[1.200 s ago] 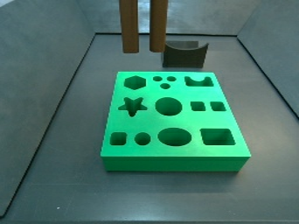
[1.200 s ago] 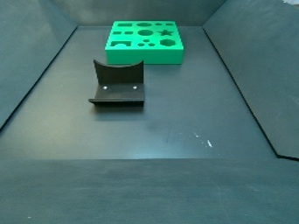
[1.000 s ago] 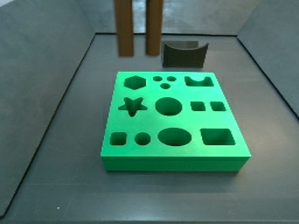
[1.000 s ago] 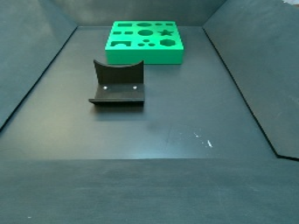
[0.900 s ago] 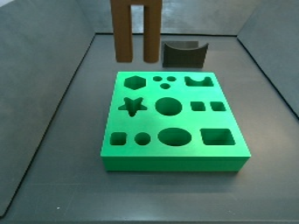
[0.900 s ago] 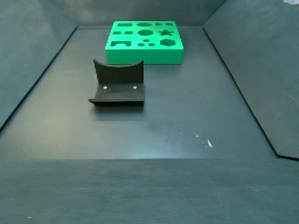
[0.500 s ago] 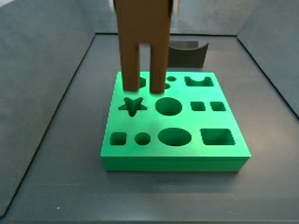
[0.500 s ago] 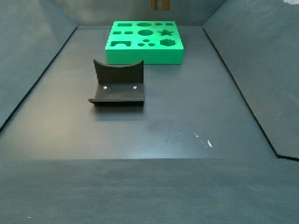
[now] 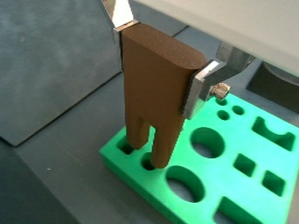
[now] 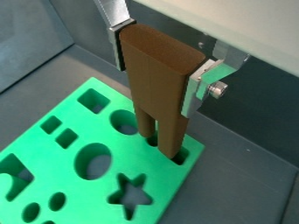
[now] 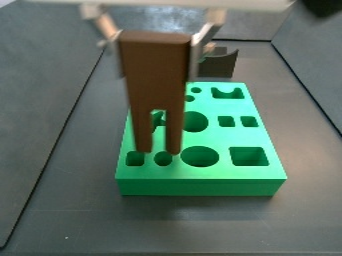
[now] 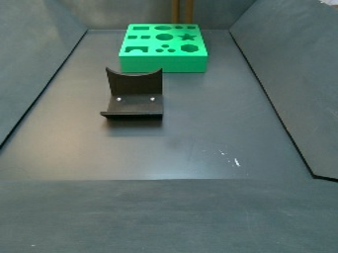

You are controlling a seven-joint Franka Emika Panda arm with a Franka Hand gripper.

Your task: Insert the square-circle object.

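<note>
Square-circle object (image 11: 151,85) hangs upright in the gripper (image 9: 162,54), whose two silver fingers (image 10: 198,86) press on the opposite narrow sides of its flat brown body, so the gripper is closed on it. Its two long legs point straight down at the green board (image 11: 254,178), and in both wrist views their tips are above two neighbouring holes at one corner of the board (image 10: 70,166); in a side view the leg tips are above the small holes along the board's near-left edge. The legs are still above those holes, not in them. The board lies flat on the dark bench (image 12: 185,138), towards one end wall and roughly midway between the two side walls. In a side view the dark fixture (image 12: 132,95) stands on the bench, well apart from the board (image 12: 164,46) and nearer the middle; the gripper does not show in that view.
</note>
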